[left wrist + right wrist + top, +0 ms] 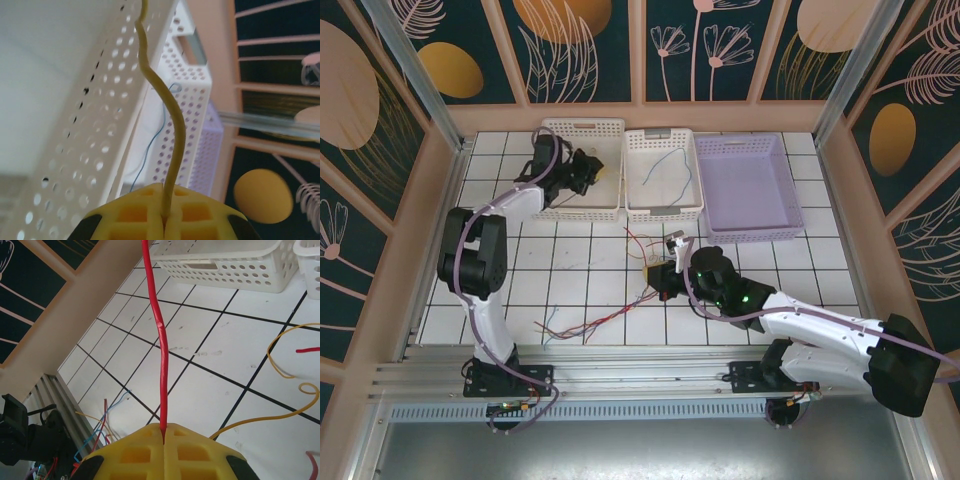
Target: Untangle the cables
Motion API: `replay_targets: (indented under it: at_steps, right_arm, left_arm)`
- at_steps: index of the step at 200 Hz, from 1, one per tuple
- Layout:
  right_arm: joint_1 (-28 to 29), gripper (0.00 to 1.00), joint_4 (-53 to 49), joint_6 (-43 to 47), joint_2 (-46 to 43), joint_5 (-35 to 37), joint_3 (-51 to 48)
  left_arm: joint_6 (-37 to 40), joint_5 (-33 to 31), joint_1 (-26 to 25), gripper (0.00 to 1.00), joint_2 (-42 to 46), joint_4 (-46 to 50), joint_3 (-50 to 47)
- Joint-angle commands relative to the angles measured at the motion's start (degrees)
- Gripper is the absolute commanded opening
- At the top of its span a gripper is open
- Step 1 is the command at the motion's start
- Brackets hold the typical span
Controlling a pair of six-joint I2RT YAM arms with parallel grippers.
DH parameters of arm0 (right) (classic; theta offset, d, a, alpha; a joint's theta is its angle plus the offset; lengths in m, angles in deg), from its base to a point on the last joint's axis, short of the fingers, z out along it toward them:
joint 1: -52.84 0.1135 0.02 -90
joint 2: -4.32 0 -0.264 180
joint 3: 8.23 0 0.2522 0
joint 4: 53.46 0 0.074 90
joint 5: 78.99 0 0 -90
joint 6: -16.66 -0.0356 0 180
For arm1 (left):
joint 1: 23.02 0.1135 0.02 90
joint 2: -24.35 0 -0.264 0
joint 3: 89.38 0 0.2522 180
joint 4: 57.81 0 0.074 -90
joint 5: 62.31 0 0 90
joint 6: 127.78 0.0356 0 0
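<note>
i see the tiled table (570,280) under my right gripper (164,432) and the left white basket (582,128) just below my left gripper (164,217). the left gripper is pinched tight on a yellow cable (172,115) running out ahead of it. the right one is clamped on a red cable (161,340), with more loose cables (104,416) lying on the tiles beside it.

Thin red, yellow, blue cables (161,350); loosely tangled across the table (225,340).
</note>
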Motion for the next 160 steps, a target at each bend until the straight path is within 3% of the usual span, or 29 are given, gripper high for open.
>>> replay_targets:
  at_steps: [1,69,160]
  right_arm:
    - [0.4,0.0,0.4,1.2,-0.4,-0.5,2.0]
    - [0.4,0.0,0.5,1.4,0.7,-1.0,2.6]
    - [0.4,0.0,0.8,1.6,2.0,-1.4,3.1]
  left_arm:
    - [-6.6,3.4,2.5,0.0,-2.6,-7.0,0.3]
    - [-7.7,0.6,7.4,0.0,-7.4,-5.8,0.9]
    - [2.3,-10.3,8.2,0.0,-15.4,11.6,11.5]
